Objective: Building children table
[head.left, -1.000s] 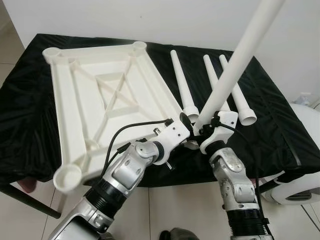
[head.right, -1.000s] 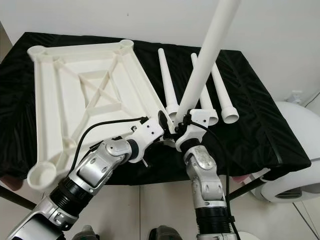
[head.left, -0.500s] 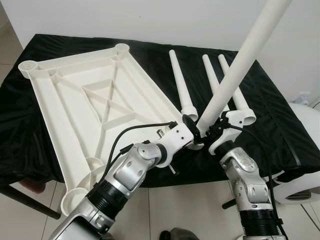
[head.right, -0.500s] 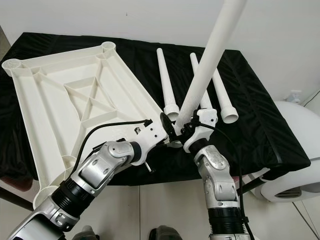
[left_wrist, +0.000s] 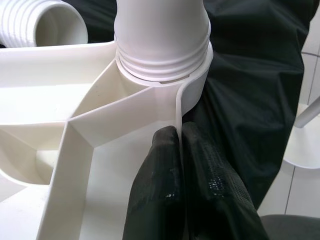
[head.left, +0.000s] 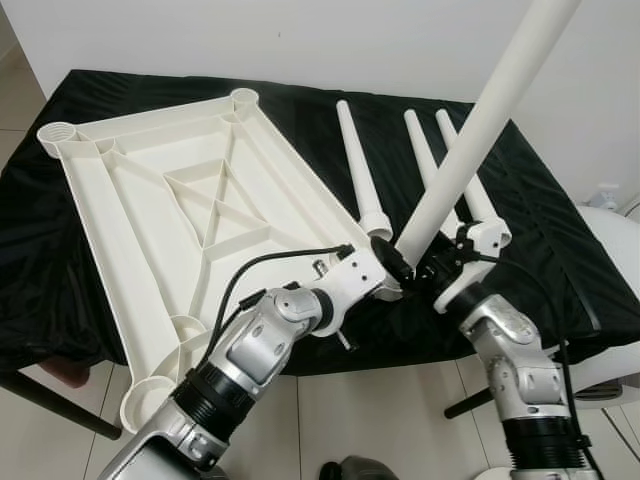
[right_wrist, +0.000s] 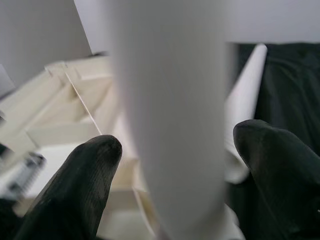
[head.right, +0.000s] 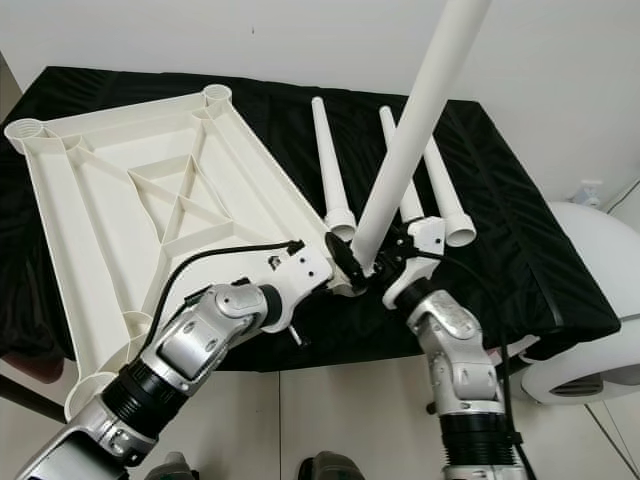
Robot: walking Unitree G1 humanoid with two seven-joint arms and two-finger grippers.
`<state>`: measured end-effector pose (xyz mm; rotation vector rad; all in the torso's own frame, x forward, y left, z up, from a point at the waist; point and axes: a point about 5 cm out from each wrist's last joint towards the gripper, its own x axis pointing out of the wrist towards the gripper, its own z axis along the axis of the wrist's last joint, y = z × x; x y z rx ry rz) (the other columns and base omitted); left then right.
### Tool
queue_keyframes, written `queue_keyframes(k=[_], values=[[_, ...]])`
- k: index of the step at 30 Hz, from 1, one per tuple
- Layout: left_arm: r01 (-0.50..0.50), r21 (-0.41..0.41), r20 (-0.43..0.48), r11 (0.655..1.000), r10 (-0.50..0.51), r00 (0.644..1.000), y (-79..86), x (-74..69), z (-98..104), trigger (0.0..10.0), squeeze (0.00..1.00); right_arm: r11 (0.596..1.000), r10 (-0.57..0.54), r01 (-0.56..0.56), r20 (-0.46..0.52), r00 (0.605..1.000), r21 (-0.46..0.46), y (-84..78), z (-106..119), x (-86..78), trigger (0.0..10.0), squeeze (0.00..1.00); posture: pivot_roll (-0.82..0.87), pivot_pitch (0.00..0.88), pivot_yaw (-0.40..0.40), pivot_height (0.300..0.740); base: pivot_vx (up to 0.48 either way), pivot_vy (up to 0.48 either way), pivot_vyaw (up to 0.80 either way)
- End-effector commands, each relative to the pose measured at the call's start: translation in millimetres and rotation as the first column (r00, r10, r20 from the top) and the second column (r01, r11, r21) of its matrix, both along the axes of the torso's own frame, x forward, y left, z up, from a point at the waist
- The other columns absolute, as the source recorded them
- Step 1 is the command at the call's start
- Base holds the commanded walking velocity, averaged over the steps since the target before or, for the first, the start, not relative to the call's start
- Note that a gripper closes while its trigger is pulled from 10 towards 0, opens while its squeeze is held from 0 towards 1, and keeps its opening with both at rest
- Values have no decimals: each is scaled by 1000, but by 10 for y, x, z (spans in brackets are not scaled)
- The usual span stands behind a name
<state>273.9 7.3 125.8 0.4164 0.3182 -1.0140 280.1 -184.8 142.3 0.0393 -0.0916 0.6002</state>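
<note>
Tabletop frame left on cloth-covered table; three loose legs right; fourth leg upright in near corner socket.

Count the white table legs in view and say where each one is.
4. One leg stands in the tabletop frame's near corner socket, between the right gripper's fingers. Three loose legs lie side by side on the black cloth.
</note>
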Motion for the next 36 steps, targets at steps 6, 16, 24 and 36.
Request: queue_keyframes(k=[6, 16, 24, 36], values=[[-21, 53, -51, 998, 23, 998, 98, -26, -157, 10000, 0, 997, 47, -50, -56, 997, -51, -294, -145, 39, 10000, 0, -36, 28, -58, 740, 0, 0, 0], [-16, 50, -41, 999, 18, 999, 88, -7, -129, 10000, 0, 992, 100, -102, -38, 994, -74, -272, -125, 181, 10000, 0, -33, 23, -56, 740, 0, 0, 0], [-14, 48, -43, 999, 16, 999, 86, -22, -134, 10000, 0, 980, 169, -171, -30, 985, -105, -180, -117, 314, 10000, 0, -28, 19, -56, 740, 0, 0, 0], [-5, 45, -37, 999, 7, 999, 65, -22, -122, 10000, 0, 967, 209, -217, -75, 975, -132, -98, -232, 375, 9529, 0, -33, 10, -56, 740, 0, 0, 0]])
